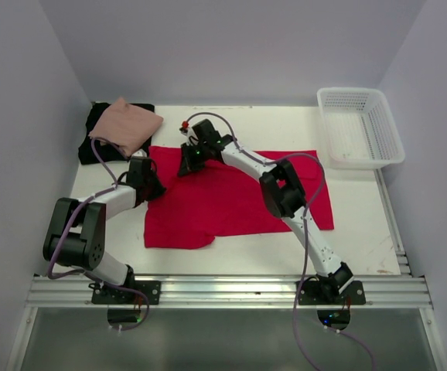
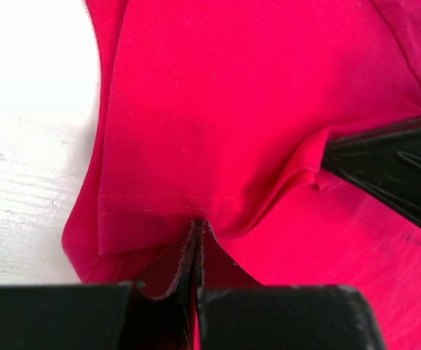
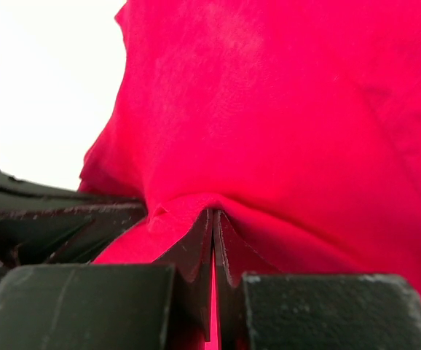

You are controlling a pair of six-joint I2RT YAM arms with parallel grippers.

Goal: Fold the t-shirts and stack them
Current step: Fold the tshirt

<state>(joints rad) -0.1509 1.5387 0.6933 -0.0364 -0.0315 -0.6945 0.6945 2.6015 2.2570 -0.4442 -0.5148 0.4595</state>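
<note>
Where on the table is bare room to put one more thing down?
Free: the far strip of table between the pink shirt and the basket; the right strip between the red shirt and the table edge. Crowded: far left, where the left gripper and right gripper pinch the red shirt beside the pink shirt.

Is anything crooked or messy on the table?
Yes. At the far left, the pink shirt lies crooked on the black shirt, their edges not lined up. The red shirt is puckered where the left tool and right tool pinch it.
</note>
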